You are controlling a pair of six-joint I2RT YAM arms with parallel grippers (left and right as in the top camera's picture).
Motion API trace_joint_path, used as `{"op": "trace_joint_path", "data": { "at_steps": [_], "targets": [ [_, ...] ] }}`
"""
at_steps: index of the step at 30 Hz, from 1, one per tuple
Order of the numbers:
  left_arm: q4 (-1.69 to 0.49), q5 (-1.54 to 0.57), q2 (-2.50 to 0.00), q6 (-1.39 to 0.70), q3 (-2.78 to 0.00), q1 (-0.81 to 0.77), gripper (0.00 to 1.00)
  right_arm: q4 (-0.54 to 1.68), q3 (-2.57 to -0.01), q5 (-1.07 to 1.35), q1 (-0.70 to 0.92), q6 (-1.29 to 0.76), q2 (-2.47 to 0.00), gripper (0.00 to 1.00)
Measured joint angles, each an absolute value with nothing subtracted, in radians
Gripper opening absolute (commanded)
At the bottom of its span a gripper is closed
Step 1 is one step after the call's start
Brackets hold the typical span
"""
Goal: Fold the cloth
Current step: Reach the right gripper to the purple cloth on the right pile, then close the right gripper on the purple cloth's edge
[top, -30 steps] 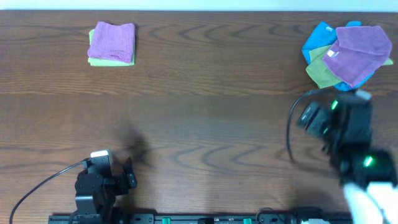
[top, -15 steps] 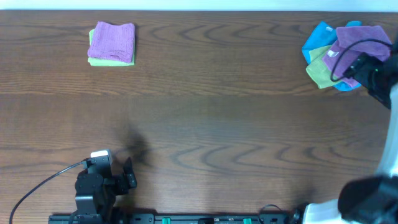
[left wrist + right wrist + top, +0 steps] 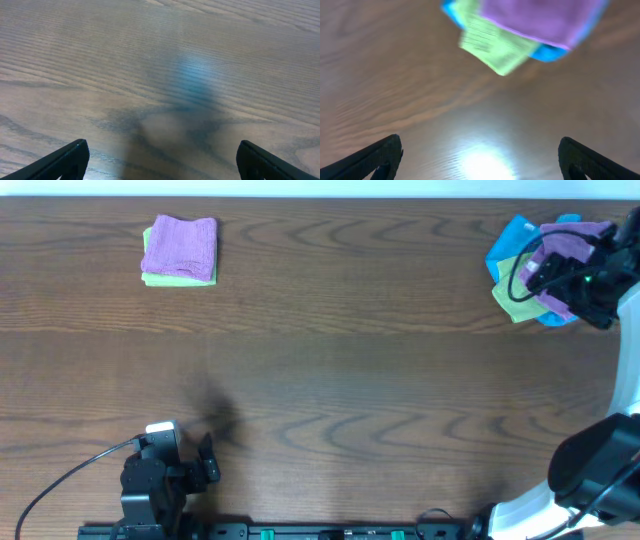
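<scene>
The violet cloth (image 3: 568, 238) lies crumpled on top of a pile at the table's far right back. It also shows blurred at the top of the right wrist view (image 3: 535, 17). My right gripper (image 3: 588, 298) hovers at the pile's near edge, partly covering the cloth, open and empty (image 3: 480, 147). My left gripper (image 3: 207, 460) rests at the front left, open and empty over bare wood (image 3: 160, 152). The cloth's white tag is visible beside the arm.
Under the violet cloth lie a lime-green cloth (image 3: 512, 295) (image 3: 492, 47) and a blue cloth (image 3: 512, 238) (image 3: 550, 52). A folded pinker purple cloth (image 3: 182, 242) on a green one sits at the back left. The right arm's base (image 3: 590, 470) stands at the front right.
My right arm has swung from the front right up to the cloth pile at the back right and now overlaps it. The left arm has not moved.
</scene>
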State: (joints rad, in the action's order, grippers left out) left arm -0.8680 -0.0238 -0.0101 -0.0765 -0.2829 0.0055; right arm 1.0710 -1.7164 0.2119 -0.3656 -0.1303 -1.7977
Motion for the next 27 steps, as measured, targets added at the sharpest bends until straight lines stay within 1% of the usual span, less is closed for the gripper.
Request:
{"op": "trace_joint_path", "data": {
  "at_steps": [4, 11, 15, 17, 18, 20, 22, 23, 25, 27],
  "targets": [
    [-0.868, -0.024, -0.01, -0.076, -0.283, 0.006, 0.95, 0.984, -1.718, 0.261, -0.346, 0.003, -1.805, 0.99],
    [-0.868, -0.024, -0.01, -0.076, -0.283, 0.006, 0.95, 0.784, -1.721, 0.112, -0.311, 0.062, -1.907, 0.99],
    [-0.868, -0.024, -0.01, -0.076, -0.283, 0.006, 0.95, 0.713, -1.721, 0.021, -0.308, -0.004, -1.984, 0.98],
    [-0.868, -0.024, -0.01, -0.076, -0.283, 0.006, 0.95, 0.702, -1.721, -0.002, -0.308, -0.076, -2.013, 0.91],
    [-0.868, -0.024, -0.01, -0.076, -0.283, 0.006, 0.95, 0.702, -1.721, -0.012, -0.308, -0.143, -2.027, 0.91],
    [-0.868, -0.024, -0.01, -0.076, -0.283, 0.006, 0.95, 0.705, -1.721, -0.014, -0.304, -0.229, -2.048, 0.94],
    [-0.868, -0.024, -0.01, -0.076, -0.283, 0.006, 0.95, 0.692, -1.721, 0.006, -0.296, -0.271, -2.067, 0.92],
    [-0.868, -0.024, -0.01, -0.076, -0.283, 0.006, 0.95, 0.683, -1.721, 0.014, -0.288, -0.277, -2.078, 0.92],
    [-0.868, -0.024, -0.01, -0.076, -0.283, 0.006, 0.95, 0.669, -1.721, 0.027, -0.263, -0.265, -2.106, 0.96],
    [-0.868, -0.024, -0.01, -0.076, -0.283, 0.006, 0.95, 0.664, -1.721, 0.024, -0.239, -0.222, -2.134, 0.96]
  ]
}}
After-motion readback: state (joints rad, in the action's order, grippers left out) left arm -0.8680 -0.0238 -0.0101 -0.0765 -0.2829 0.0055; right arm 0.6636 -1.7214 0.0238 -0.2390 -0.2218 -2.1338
